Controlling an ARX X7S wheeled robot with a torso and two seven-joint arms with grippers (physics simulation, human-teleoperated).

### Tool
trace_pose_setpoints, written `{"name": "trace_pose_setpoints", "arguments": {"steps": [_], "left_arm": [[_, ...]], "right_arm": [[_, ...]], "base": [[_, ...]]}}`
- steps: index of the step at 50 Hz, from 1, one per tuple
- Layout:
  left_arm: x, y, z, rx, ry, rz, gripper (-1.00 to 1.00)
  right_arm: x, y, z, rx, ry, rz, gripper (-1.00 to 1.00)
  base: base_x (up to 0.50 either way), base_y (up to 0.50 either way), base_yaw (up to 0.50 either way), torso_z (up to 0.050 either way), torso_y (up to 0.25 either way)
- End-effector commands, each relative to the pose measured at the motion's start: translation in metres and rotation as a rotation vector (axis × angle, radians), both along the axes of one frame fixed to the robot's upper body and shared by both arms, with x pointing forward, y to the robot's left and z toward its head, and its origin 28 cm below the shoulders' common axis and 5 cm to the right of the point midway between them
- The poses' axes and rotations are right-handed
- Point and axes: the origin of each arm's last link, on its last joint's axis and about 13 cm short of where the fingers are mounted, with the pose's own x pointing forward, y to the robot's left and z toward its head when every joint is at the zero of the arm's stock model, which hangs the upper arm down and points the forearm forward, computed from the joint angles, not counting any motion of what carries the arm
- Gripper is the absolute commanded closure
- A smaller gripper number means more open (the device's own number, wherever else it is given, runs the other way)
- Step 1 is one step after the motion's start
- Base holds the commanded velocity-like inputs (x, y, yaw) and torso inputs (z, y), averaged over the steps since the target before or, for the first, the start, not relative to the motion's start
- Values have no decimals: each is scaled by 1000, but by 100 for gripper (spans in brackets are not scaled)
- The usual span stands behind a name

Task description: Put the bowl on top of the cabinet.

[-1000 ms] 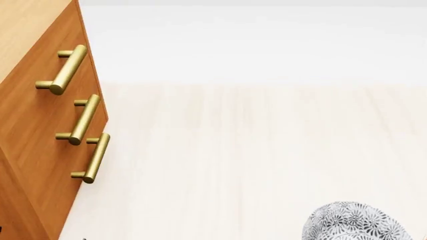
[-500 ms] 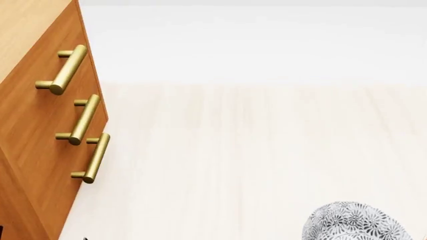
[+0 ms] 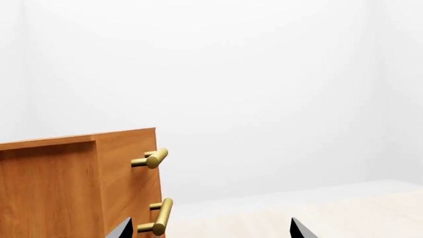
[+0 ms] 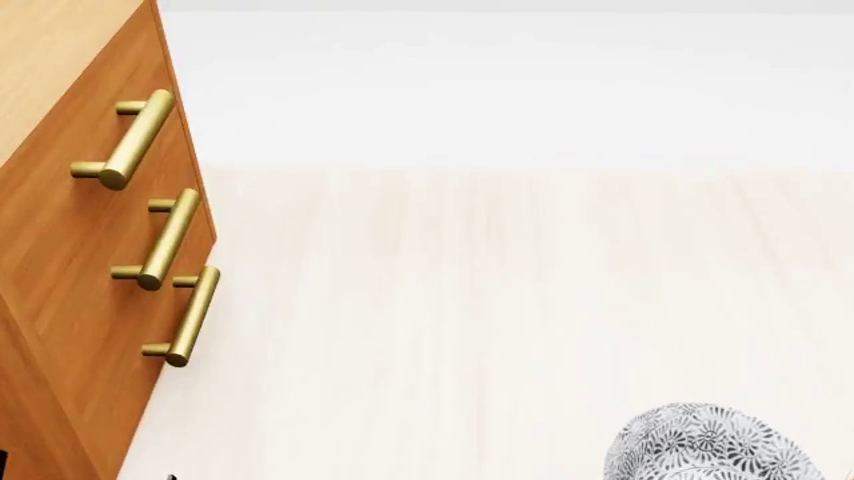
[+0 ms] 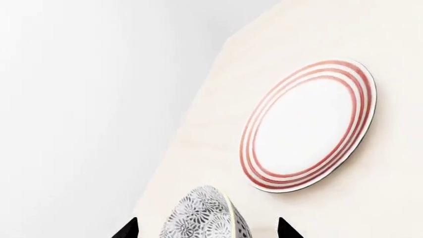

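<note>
Deep round grey-and-white floral ceramic bowl (image 5: 205, 214) seen edge-on between spread tips of right gripper (image 5: 206, 229); grip contact not visible. Tall orange-brown wooden cabinet (image 4: 67, 230) far off toward left side. Left gripper (image 3: 211, 229) spread, empty, nearer the cabinet.

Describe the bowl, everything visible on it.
The bowl looks ceramic, round and deep, covered in a grey-and-white floral pattern with a pale rim. The head view shows only its upper part at the bottom right edge, over the pale wood floor, well apart from the cabinet. In the right wrist view it sits between the right hand's dark fingertips; contact can't be confirmed. The plate lies apart.
</note>
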Motion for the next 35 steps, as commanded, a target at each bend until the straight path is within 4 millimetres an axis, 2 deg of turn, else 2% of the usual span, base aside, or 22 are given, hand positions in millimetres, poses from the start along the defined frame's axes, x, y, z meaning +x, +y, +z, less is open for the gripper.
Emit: {"name": "trace_pose_setpoints", "arguments": {"steps": [1,25,35], "left_arm": [[-1,0,0,2,-1,-1,-100],[-1,-1,0,1,-1,-3,-100],[0,-1,0,1,-1,-3,-100]], "right_arm": [[10,-1,-4,34,71,44,-100],[16,-3,-7,70,117,63,-100],[25,-3,-11,77,164,117,-100]], "base": [[0,0,0,0,0],[0,0,0,0,0],[0,0,0,0,0]]}}
